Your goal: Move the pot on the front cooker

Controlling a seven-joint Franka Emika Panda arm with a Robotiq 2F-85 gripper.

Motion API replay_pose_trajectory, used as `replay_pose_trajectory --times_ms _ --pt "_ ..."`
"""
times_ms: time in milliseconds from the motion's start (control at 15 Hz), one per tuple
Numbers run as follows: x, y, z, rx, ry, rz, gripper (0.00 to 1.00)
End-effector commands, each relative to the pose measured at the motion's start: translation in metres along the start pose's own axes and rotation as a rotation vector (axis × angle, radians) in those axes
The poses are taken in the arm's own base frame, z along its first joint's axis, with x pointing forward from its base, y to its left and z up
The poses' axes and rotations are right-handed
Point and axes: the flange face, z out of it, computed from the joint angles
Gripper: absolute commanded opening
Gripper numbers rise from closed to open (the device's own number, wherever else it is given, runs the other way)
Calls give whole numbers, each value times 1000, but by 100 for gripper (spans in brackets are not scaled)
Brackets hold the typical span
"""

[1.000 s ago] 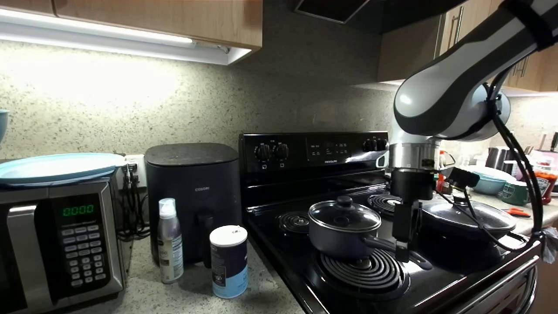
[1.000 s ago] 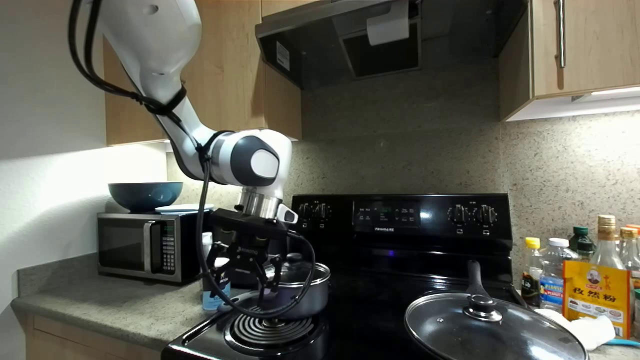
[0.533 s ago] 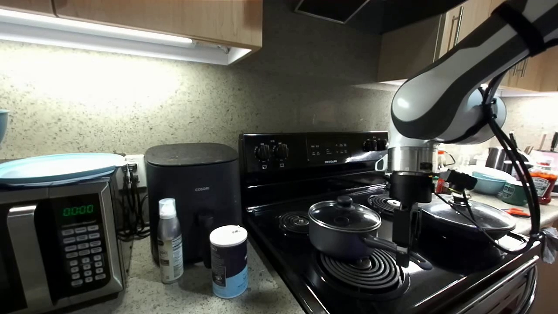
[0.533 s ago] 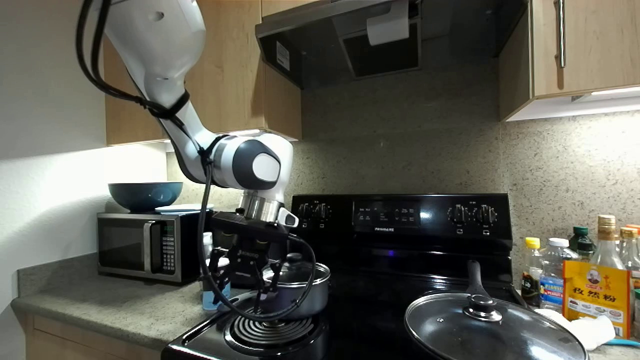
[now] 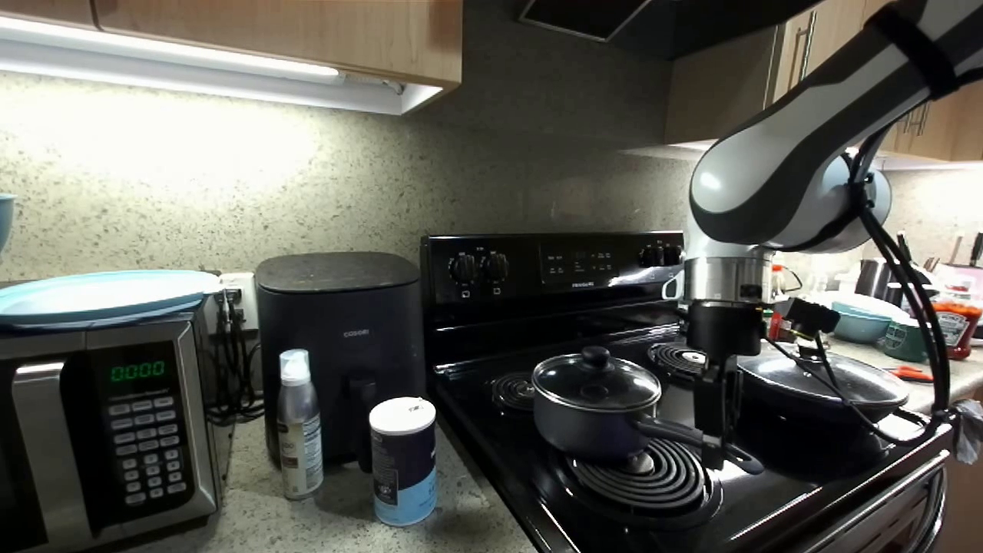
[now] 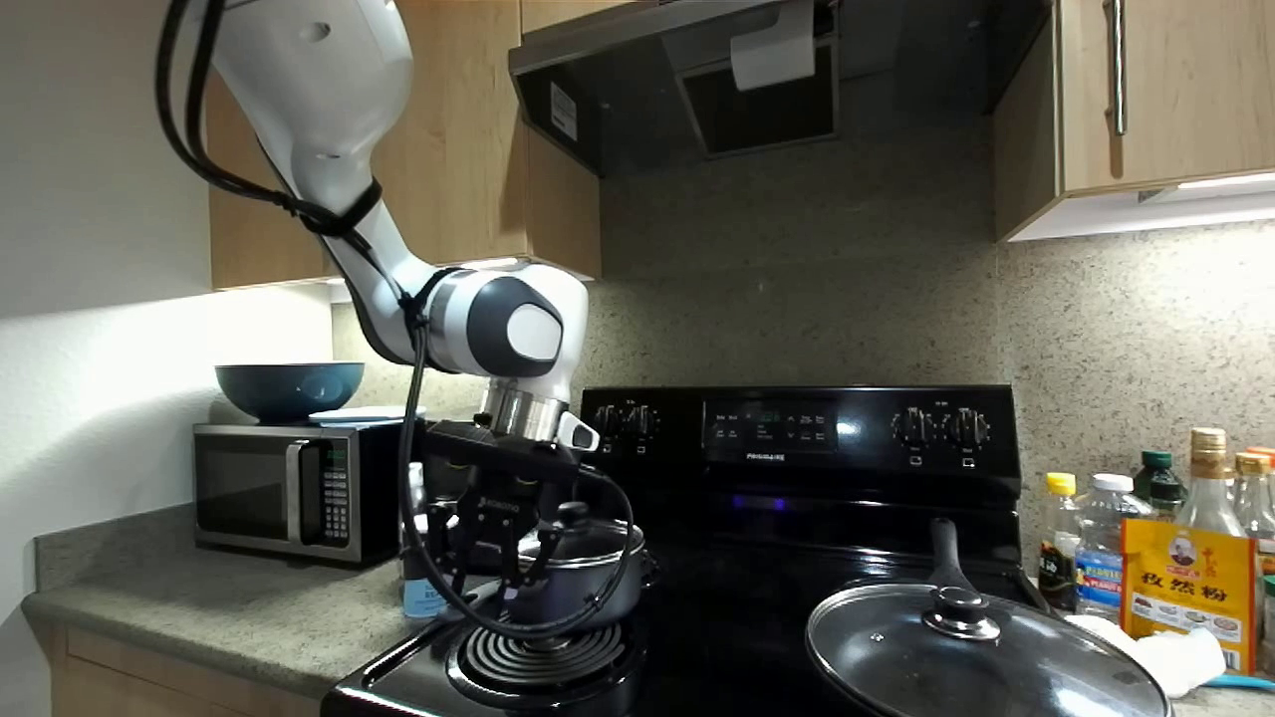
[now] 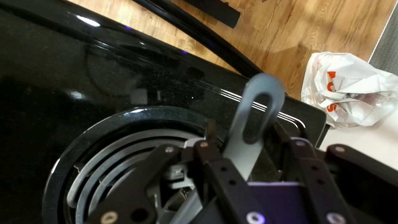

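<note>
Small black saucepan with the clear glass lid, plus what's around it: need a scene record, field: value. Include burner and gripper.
target: small black saucepan with clear glass lid and black knob, lid on
where: over the back part of the black spiral front coil, off centre
tool: black two-finger robot gripper
hold: long dark slot-ended handle runs between the fingers; whether firmly gripped can't be told
neighbour: wide shallow black pan with clear glass lid, apart from the saucepan
nearby: boxy black air fryer; white-lidded dark-and-light-blue canister
</note>
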Motion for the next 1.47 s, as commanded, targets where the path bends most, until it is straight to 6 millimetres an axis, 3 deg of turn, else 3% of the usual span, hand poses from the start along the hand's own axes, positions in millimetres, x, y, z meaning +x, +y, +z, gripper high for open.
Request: replay_pose_trajectory --times_ms 0,667,1000,1200,1267,1333,1400 --pt "1 1 -3 -7 -7 -13 16" --pt "-35 -2 -18 -51 -127 -66 7" --pt "-33 12 -23 -4 -120 -13 7" --pt "-32 12 -24 71 -143 -10 7" --pt "-28 8 -19 16 -126 -5 7" --pt "-28 9 -19 20 -127 -3 29" --pt "-28 9 -19 21 -128 -3 29"
